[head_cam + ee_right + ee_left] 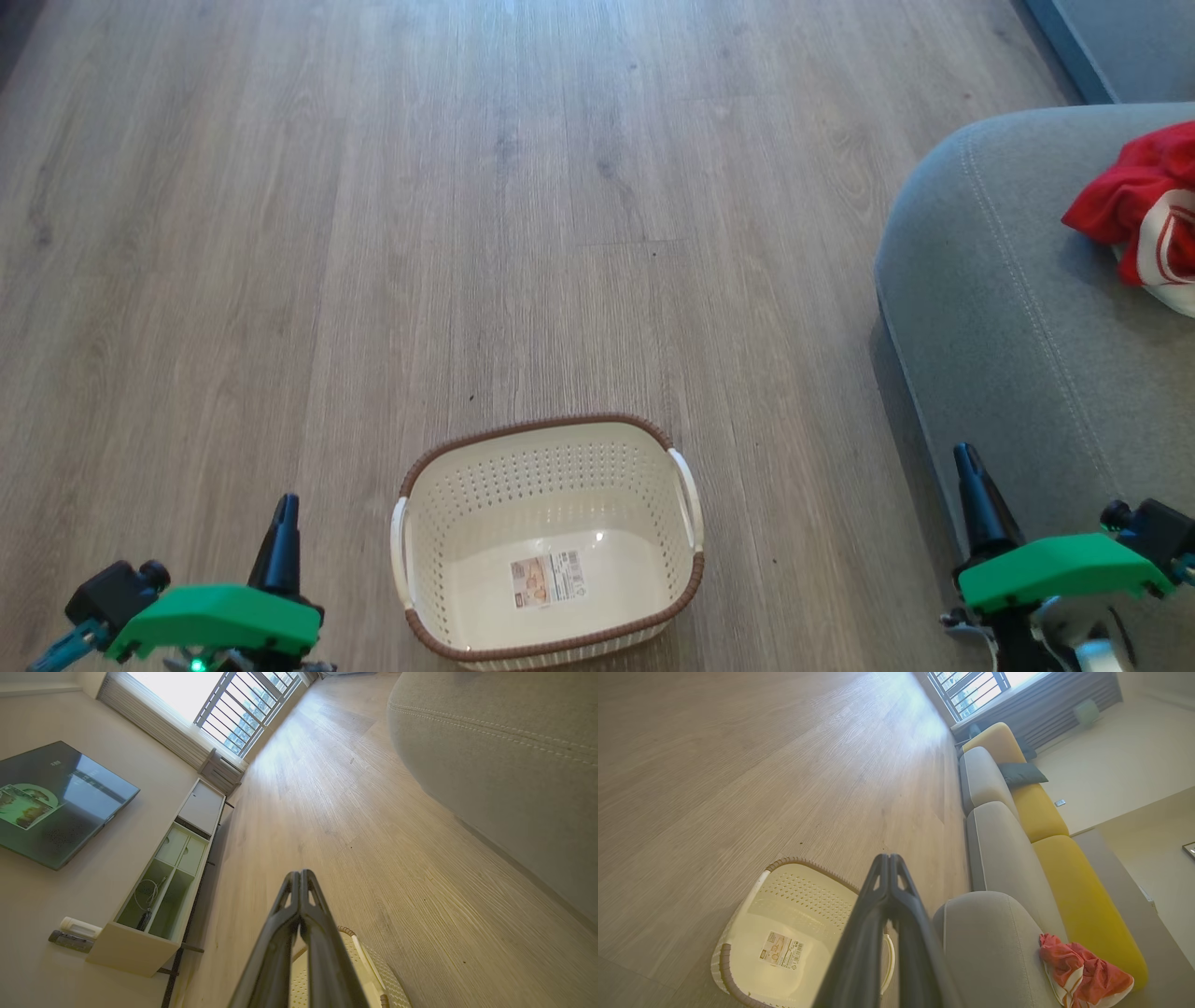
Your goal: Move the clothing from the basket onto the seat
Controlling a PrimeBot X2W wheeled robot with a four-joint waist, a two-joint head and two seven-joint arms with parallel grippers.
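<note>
The cream basket (448,504) with a brown rim stands on the wood floor at the lower middle of the head view, holding nothing but its label sticker (547,579). Red clothing (1134,201) with white trim lies on the grey seat (1008,308) at the right; the left wrist view shows the clothing (1083,975) on the seat (994,947) too. My left gripper (285,509) is shut and empty, left of the basket. My right gripper (966,462) is shut and empty, over the seat's front edge. The basket's edge (373,975) shows under my right fingers (303,891).
A long sofa with grey and yellow cushions (1036,812) runs toward a window. A TV (51,798) hangs on the wall above a low white cabinet (159,882). Bare wood floor (467,233) stretches beyond the basket.
</note>
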